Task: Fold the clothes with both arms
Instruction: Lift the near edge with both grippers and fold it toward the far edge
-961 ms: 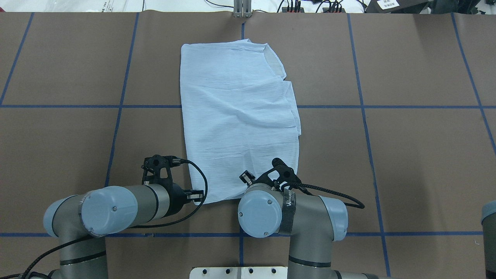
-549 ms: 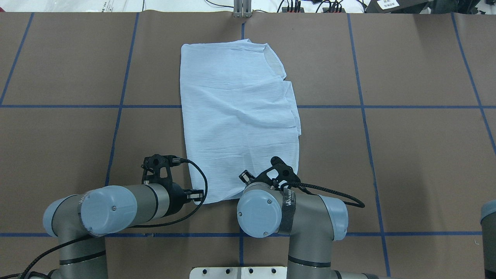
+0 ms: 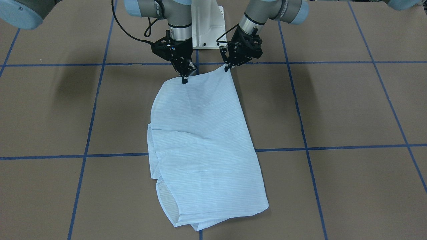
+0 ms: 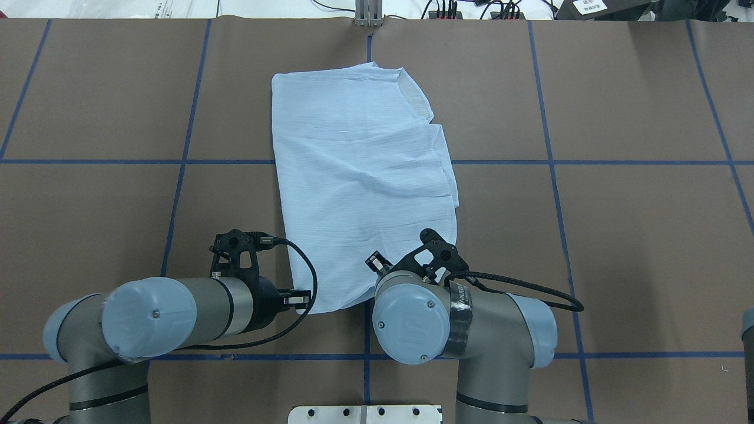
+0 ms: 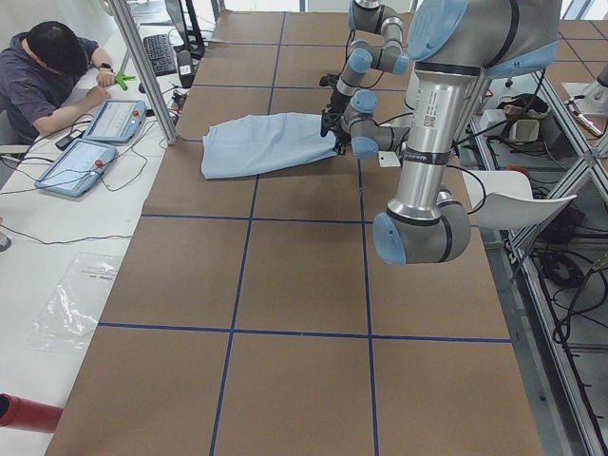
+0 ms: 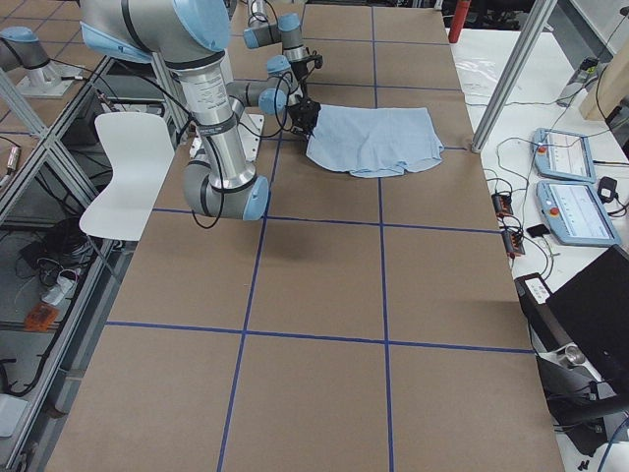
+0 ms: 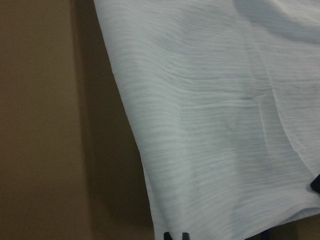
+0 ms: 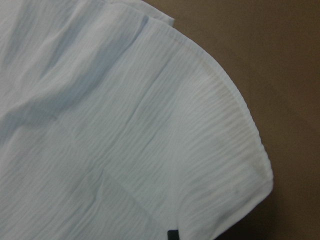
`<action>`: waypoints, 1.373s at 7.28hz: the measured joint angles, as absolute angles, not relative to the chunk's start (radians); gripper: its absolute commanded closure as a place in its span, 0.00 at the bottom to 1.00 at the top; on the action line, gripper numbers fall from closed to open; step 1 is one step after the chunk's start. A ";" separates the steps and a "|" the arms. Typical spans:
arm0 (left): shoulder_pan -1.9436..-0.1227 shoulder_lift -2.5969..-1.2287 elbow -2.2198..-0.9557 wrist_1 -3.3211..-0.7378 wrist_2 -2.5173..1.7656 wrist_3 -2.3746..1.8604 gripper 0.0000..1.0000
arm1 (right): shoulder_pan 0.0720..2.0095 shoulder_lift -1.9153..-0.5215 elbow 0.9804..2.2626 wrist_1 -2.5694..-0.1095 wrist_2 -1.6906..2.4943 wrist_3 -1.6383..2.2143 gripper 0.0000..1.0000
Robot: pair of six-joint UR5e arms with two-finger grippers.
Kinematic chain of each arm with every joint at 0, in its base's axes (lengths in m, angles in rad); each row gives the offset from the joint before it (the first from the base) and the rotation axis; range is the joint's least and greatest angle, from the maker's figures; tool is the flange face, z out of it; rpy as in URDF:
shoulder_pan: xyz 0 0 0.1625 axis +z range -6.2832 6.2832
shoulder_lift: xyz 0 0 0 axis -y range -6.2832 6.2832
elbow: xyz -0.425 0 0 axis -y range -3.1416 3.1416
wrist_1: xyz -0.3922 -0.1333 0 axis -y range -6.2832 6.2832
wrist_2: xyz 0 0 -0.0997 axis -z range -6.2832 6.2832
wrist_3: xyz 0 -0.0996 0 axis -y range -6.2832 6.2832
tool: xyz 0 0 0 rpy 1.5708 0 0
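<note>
The light blue striped shirt (image 3: 200,140) (image 4: 359,171) lies folded lengthwise on the brown table, collar end far from the robot. Its near hem is lifted off the table at both corners. My left gripper (image 3: 228,69) (image 4: 297,300) is shut on one hem corner, and its fingertips (image 7: 176,235) show at the cloth's (image 7: 215,125) edge. My right gripper (image 3: 184,81) is shut on the other hem corner and is visible just beyond its wrist in the overhead view. A fingertip (image 8: 172,234) shows at the bottom of the fabric (image 8: 125,150).
The white pedestal base (image 3: 206,30) stands just behind both grippers. A person (image 5: 52,66) sits at a side desk with control tablets (image 5: 100,133). A white chair (image 6: 128,167) stands beside the table. Blue tape lines grid the brown table (image 4: 618,235).
Both arms have moved slightly upward. The shirt's far edge has slid a little nearer and the cloth lies smoother.
</note>
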State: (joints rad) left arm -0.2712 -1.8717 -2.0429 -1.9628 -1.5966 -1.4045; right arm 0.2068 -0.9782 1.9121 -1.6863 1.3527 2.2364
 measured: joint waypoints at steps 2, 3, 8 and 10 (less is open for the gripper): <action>-0.272 -1.881 -2.245 -1.764 -1.639 -1.402 1.00 | 0.176 -0.974 2.164 -1.926 1.353 2.235 1.00; -0.272 -1.890 -2.339 -1.663 -1.665 -1.402 1.00 | 0.165 -0.956 2.256 -2.021 1.354 2.235 1.00; -0.340 -1.997 -2.306 -1.525 -1.693 -1.367 1.00 | 0.214 -0.836 2.139 -1.994 1.272 2.072 1.00; -0.454 -2.043 -2.208 -1.528 -1.699 -1.271 1.00 | 0.293 -0.830 2.018 -1.855 1.267 1.995 1.00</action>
